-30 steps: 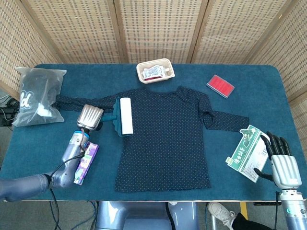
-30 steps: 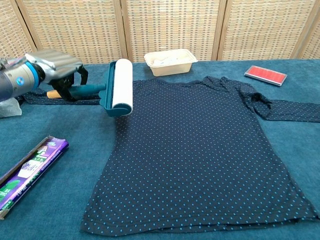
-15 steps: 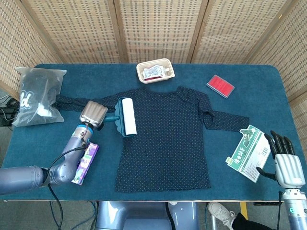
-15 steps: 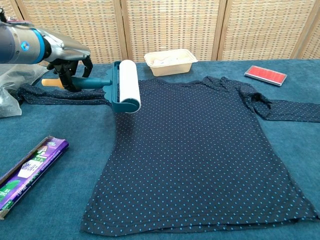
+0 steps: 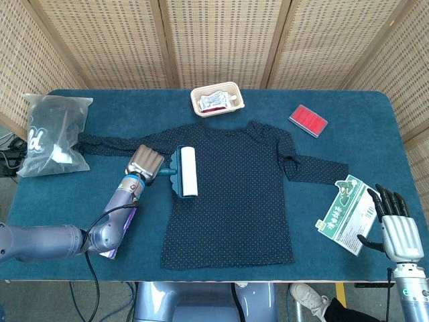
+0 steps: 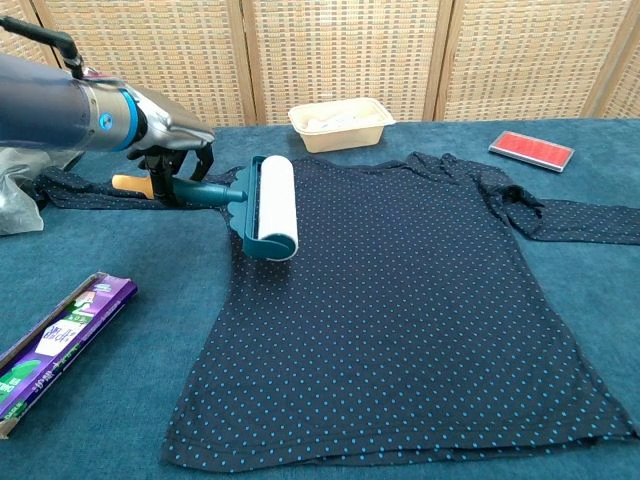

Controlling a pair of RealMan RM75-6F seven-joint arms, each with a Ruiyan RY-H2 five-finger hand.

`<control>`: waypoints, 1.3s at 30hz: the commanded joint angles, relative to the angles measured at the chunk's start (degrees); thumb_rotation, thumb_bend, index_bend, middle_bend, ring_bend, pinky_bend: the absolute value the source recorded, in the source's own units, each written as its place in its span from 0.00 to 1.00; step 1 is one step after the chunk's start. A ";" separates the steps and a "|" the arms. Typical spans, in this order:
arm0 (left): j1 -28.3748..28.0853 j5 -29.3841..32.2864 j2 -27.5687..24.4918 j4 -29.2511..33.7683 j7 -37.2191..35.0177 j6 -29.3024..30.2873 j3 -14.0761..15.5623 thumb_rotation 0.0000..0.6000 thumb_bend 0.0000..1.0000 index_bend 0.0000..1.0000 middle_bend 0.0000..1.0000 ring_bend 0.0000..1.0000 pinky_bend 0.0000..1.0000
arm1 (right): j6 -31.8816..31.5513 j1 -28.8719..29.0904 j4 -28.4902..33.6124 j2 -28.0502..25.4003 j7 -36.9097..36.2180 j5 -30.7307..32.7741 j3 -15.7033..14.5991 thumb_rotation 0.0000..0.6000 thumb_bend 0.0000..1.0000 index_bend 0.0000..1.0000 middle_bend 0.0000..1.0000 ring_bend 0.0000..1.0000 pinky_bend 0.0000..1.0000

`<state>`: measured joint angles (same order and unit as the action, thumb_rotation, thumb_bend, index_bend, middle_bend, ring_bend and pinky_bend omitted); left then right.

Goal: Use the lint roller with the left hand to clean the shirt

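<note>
Wicker screens stand behind a blue-covered desk [image 5: 375,134] where a dark dotted shirt [image 5: 234,194] lies spread flat. On the shirt's left edge rests the lint roller [image 6: 273,205], its white drum lying on the fabric, its teal handle gripped by the left hand [image 6: 170,140]; the fingers wrap under the handle and are partly hidden by the hand's shell. At the head view's lower right corner the right hand [image 5: 395,231] shows with fingers apart, holding nothing, beside a green-and-white packet [image 5: 348,213]. A purple box [image 6: 60,340] is cut off at the chest view's edge.
</note>
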<state>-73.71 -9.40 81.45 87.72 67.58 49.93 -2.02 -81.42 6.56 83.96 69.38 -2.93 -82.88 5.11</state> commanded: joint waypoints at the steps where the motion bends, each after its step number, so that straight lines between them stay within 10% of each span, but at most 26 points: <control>1: -0.92 1.05 1.33 -1.30 0.35 -0.33 0.86 1.00 1.00 0.86 0.70 0.69 0.63 | 0.31 0.05 -0.23 0.08 -0.09 0.27 0.01 1.00 0.16 0.00 0.00 0.00 0.01; 20: -7.09 8.25 11.41 -9.23 4.35 -0.71 1.45 1.00 1.00 0.86 0.70 0.69 0.63 | 2.02 0.54 -1.38 0.28 -1.78 1.48 0.29 1.00 0.16 0.00 0.00 0.00 0.01; 39: -15.23 19.02 21.39 -15.78 12.83 3.81 -6.33 1.00 1.00 0.86 0.70 0.69 0.63 | 4.01 1.26 -1.61 1.11 -2.44 0.81 -0.81 1.00 0.16 0.00 0.00 0.00 0.01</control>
<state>-88.77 9.36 102.56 72.14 80.08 53.49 -8.20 -77.39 7.84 82.36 70.51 -5.33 -82.08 4.28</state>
